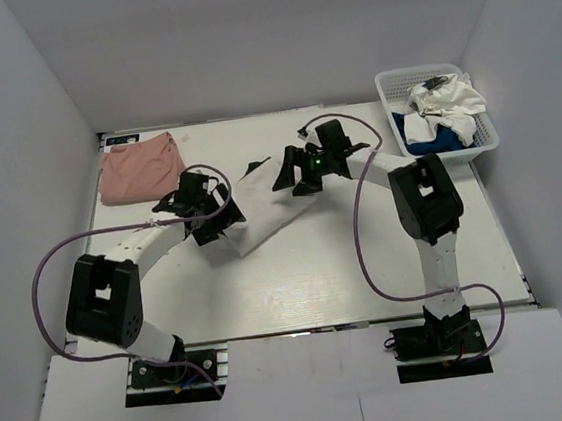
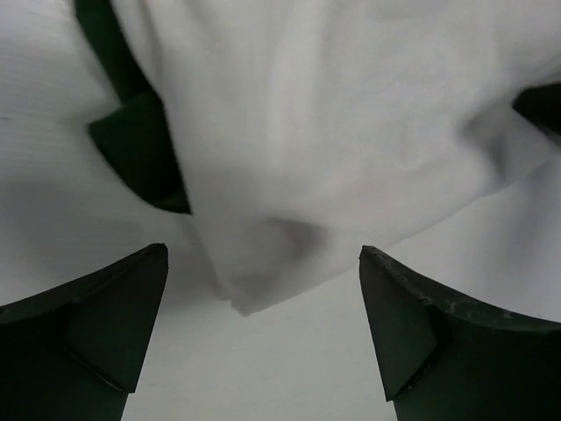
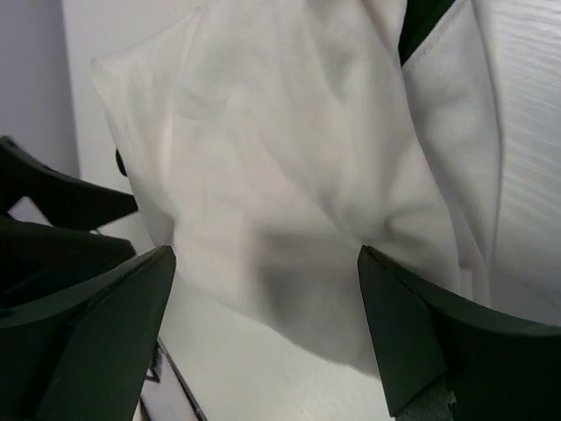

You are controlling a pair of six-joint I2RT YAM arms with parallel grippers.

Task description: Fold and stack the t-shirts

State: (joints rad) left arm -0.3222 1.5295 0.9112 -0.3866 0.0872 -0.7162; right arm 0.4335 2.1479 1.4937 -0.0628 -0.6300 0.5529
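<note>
Partly hidden: white t-shirt with dark green sleeves (image 1: 262,222) lies mid-table, with both arms' heads over its left and far ends, so its outline is hard to trace (no print can be made out).
Cut off: each wrist view shows only close cloth; one dark green sleeve (image 2: 140,149) sits at the upper left of the left wrist view.
Left gripper (image 2: 263,252): jaws spread wide over the shirt's near-left corner, which lies between the fingers; nothing is pinched, and whether the tips touch the cloth cannot be told.
Right gripper (image 3: 267,254): jaws spread wide above the shirt's far right part, rumpled cloth between the fingers, nothing held.
Other t-shirts: salmon-pink t-shirt (image 1: 136,170) lies flat at the far left corner; royal blue t-shirt (image 1: 420,141) and plain white t-shirt (image 1: 446,103) are bunched in the basket (image 1: 432,72) at the far right.
Edges: the middle shirt is well apart from the table's (image 1: 367,262) near edge and from the basket; the pink one lies just beside the left edge.
Open room: bare tabletop shows near of the shirt and to its right; walls (image 1: 13,148) close in left, right and far.
</note>
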